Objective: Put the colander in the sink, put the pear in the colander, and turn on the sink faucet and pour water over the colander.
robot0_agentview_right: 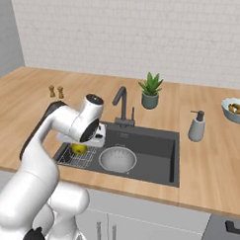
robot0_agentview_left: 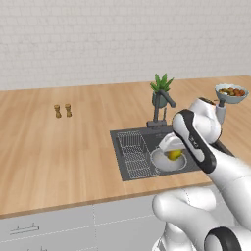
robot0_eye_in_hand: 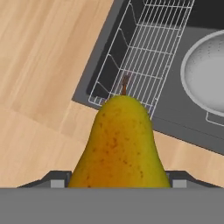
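**Pear in the jaws, colander not yet beneath it**

Pear (robot0_eye_in_hand: 120, 144) fills the lower middle of my hand view, stem up, clamped between the two finger tips of the gripper (robot0_eye_in_hand: 119, 180), whose jaws stand wide around its belly.

My main worry, I judge, is a release over the wrong spot. The sink (robot0_agentview_right: 160, 143) lies below, but in the hand view the wire rack (robot0_eye_in_hand: 144, 52) sits directly behind the fruit, while the colander (robot0_eye_in_hand: 205, 74) is off at the right edge. Opening now would likely drop the pear onto the rack or the basin floor.

A smaller worry is the faucet (robot0_agentview_right: 121, 105), upper middle of the right base view, close to the arm's sweep.
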You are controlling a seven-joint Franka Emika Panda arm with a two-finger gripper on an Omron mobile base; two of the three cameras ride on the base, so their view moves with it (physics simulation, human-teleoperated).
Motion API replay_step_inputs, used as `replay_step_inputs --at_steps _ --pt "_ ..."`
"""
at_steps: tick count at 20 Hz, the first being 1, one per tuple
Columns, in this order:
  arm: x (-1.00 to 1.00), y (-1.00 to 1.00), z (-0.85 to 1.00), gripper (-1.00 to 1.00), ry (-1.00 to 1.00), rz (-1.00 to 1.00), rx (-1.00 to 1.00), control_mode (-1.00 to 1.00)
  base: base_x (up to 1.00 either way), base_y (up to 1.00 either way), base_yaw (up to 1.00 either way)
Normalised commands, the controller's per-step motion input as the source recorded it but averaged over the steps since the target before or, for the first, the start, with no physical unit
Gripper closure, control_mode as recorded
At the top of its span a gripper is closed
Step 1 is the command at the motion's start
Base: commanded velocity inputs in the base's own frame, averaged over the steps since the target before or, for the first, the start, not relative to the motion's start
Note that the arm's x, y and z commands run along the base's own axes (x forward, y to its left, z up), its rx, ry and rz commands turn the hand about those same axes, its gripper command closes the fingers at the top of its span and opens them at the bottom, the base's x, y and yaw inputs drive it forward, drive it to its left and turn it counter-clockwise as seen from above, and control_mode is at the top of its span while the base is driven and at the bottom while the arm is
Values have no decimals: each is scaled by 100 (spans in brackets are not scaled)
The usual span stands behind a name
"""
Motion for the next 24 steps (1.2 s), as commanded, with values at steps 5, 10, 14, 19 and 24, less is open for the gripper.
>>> replay_step_inputs --at_steps 5,10,14,19,24 --pt "18 -73 1 100 -4 11 8 -100 0 0 0" --pt "63 -66 0 100 0 28 17 -100 0 0 0" --pt "73 -66 0 100 0 31 12 -100 0 0 0" --pt "56 -43 -9 100 0 27 4 -100 0 0 0" --pt "39 -18 -29 100 -6 21 0 -100 0 0 0"
